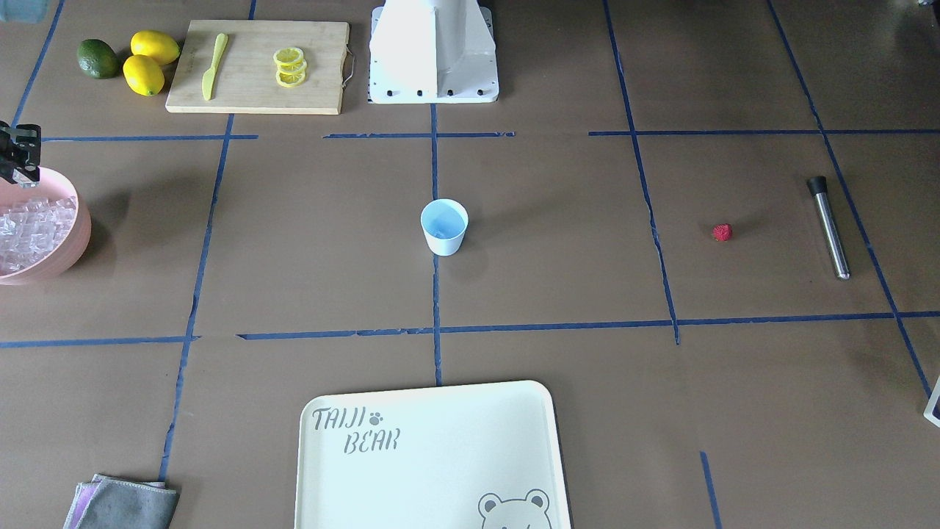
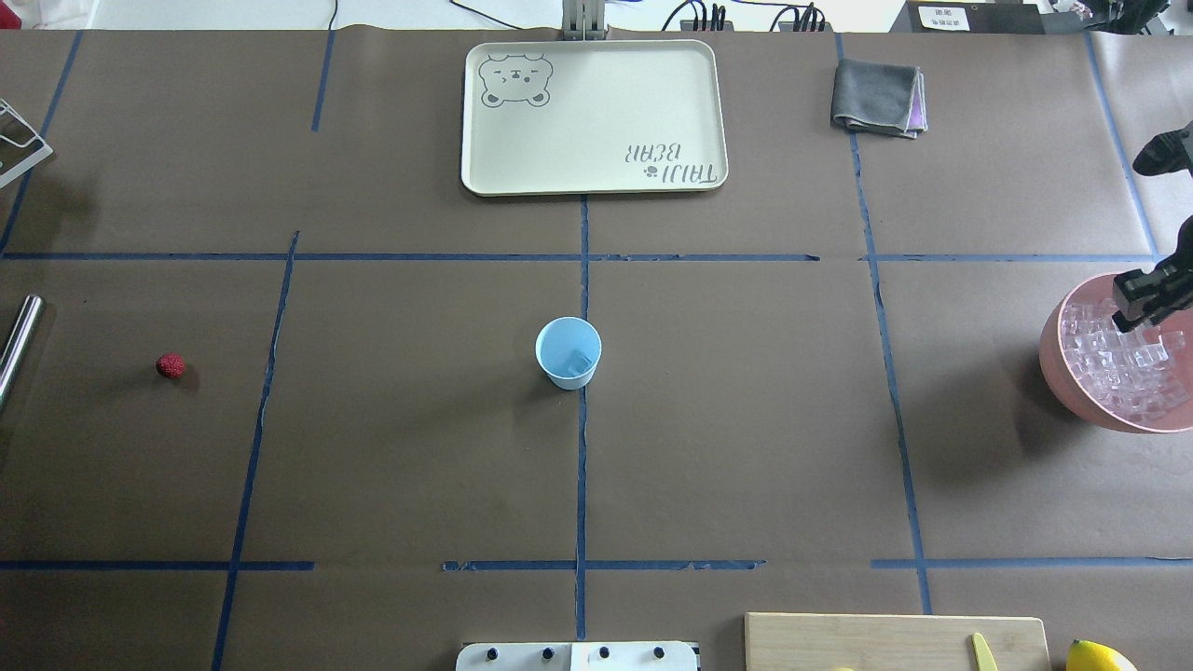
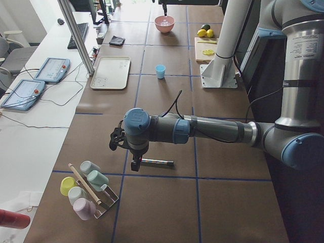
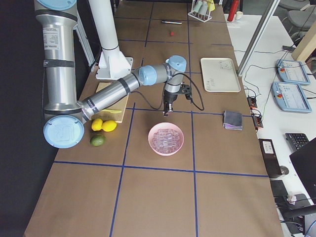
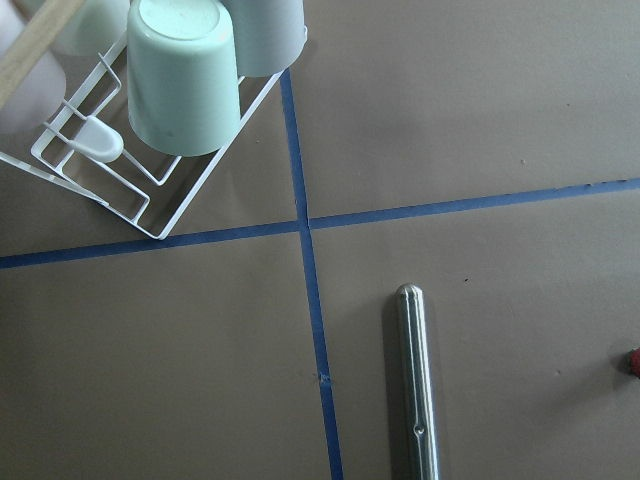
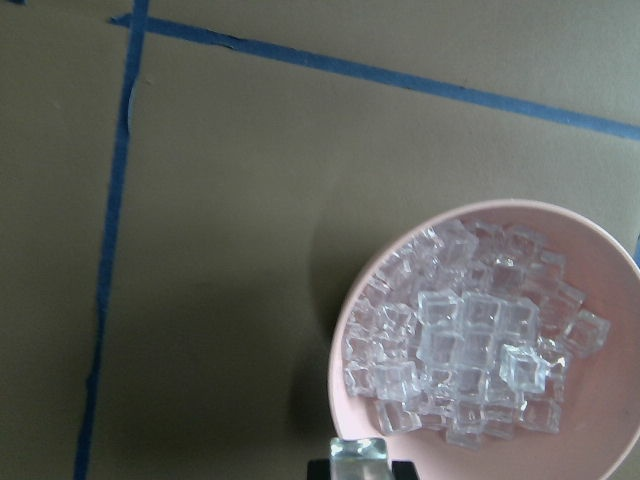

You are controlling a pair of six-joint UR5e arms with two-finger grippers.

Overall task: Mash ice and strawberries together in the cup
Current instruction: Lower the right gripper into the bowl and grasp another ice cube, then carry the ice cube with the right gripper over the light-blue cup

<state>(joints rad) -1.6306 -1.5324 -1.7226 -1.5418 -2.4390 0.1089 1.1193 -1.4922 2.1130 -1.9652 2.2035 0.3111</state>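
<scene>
Pale blue plastic marks the cup (image 1: 444, 226) in the front-facing view. It stands upright at the middle of the desk (image 1: 558, 242), probably so that both arms can reach it. The strawberry (image 1: 722, 232), one tiny red bumpy berry, lies well apart on the left arm's side, near a steel muddler (image 1: 828, 226). The right pincer (image 1: 23, 179) hangs over the pink bowl (image 1: 79, 239), where the ice (image 1: 33, 231) makes a glittering heap of clear cubes.

From overhead, the cup seems to have one clear cube inside, though this is small to judge.

The exterior left view shows the left pincer (image 3: 134, 163) pointing down just beside the muddler. Whether it is open, I cannot tell.

The left wrist camera sees the muddler lying flat, the berry at the edge, and a wire rack (image 5: 150, 195) of upturned cups (image 5: 185, 75); no fingers show.

The right wrist camera shows an ice cube (image 6: 360, 449) nipped between nearly closed fingertips above the bowl's rim, I judge for carrying to the cup.
</scene>
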